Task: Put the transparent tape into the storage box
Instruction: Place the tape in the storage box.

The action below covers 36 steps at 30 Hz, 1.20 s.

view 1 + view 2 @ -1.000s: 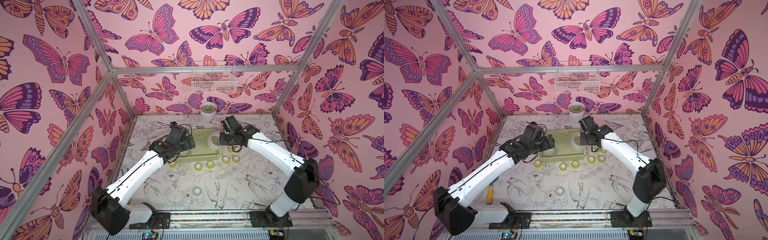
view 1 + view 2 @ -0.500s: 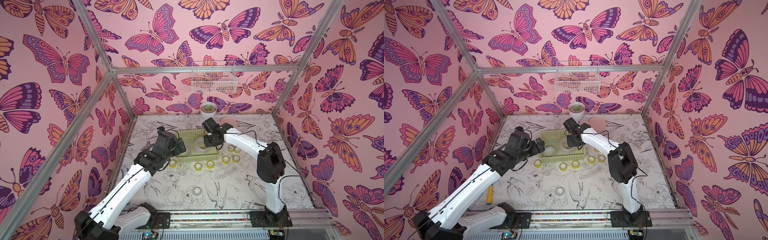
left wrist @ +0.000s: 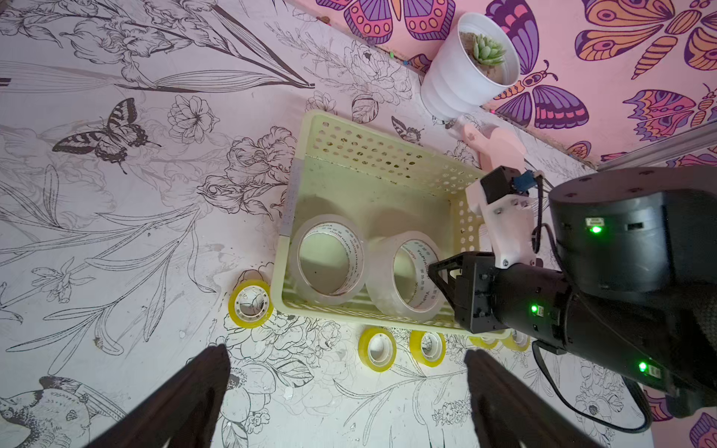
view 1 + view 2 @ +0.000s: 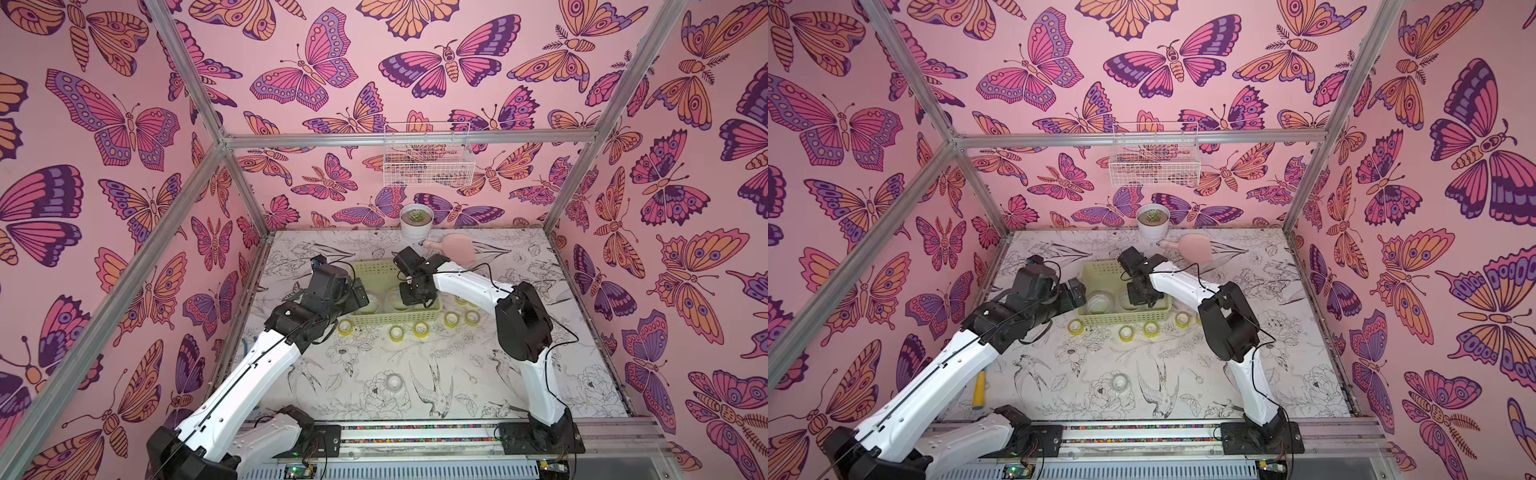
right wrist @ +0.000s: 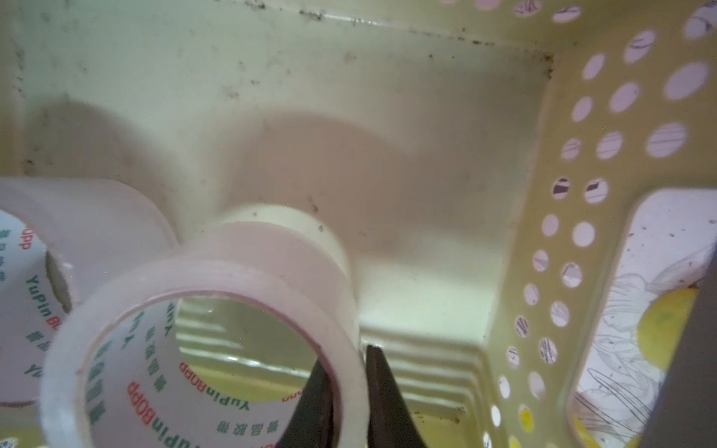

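Transparent tape (image 3: 382,279) is what it's all about, and two rolls of it are inside the storage box (image 3: 372,153) already, side by side at the near end. Both are the big colourless sort with printed cores.

The right claw (image 5: 345,357) is down in the box, set narrow. One finger is through the hole of the wide roll (image 5: 201,279) and the other is outside it, so the roll's wall sits between them. It looks like a pinch to me, though I can't tell how hard it presses, or whether the roll is fully down on the box floor. That roll touches its neighbour (image 3: 329,224).

The left claw (image 3: 345,351) hangs wide apart with nothing in it, above the counter (image 4: 332,374) just off the box's near left corner.

Out on the counter a row of small yellow rolls (image 3: 251,286) runs along the near side of the box. A small colourless roll (image 4: 393,381) lies by itself, well towards the front.

I'd guess all of these are light and stiff, a hard core under smooth, slippery wraps, and not likely to break if dropped. The best hold looks like the one in use: one finger in the hole, one outside, squeezing the wall. The little ones lie flat, so a finger should drop straight into the core. A sideways nudge would probably send them skidding, or knock one onto its edge to roll away. The clear one is hard to make out against the printed counter.
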Motion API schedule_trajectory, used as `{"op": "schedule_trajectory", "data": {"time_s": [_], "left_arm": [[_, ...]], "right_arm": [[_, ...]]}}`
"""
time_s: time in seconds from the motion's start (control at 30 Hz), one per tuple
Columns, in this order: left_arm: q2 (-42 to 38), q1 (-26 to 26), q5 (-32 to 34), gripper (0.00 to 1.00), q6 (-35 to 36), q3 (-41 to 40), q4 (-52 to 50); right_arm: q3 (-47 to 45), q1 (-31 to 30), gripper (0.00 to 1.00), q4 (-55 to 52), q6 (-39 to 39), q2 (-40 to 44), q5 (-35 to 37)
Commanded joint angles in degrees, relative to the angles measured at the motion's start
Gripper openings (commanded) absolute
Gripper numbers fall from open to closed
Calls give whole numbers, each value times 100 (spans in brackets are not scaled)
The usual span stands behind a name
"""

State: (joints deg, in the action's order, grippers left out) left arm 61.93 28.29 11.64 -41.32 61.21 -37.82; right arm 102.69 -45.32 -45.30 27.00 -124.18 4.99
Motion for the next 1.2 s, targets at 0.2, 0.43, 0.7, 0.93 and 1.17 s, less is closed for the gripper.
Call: {"op": "schedule_trajectory", "data": {"time_s": [0.2,0.43,0.7,0.93,1.17], "left_arm": [[285,-52,-140,100,169,204,-56],[569,-52,-561,100,389,336,205],[1334,74,-985,100,524,677,503],[2108,440,-1214,100,698,1215,619],[2745,785,-1530,100,845,1736,622]], "right_arm": [[339,-51,46,-322,-58,292,23],[135,-40,67,-322,-76,1137,493],[-747,242,100,-287,214,2178,809],[-1870,685,97,-209,431,3028,932],[-3064,1448,72,53,639,3719,528]]}}
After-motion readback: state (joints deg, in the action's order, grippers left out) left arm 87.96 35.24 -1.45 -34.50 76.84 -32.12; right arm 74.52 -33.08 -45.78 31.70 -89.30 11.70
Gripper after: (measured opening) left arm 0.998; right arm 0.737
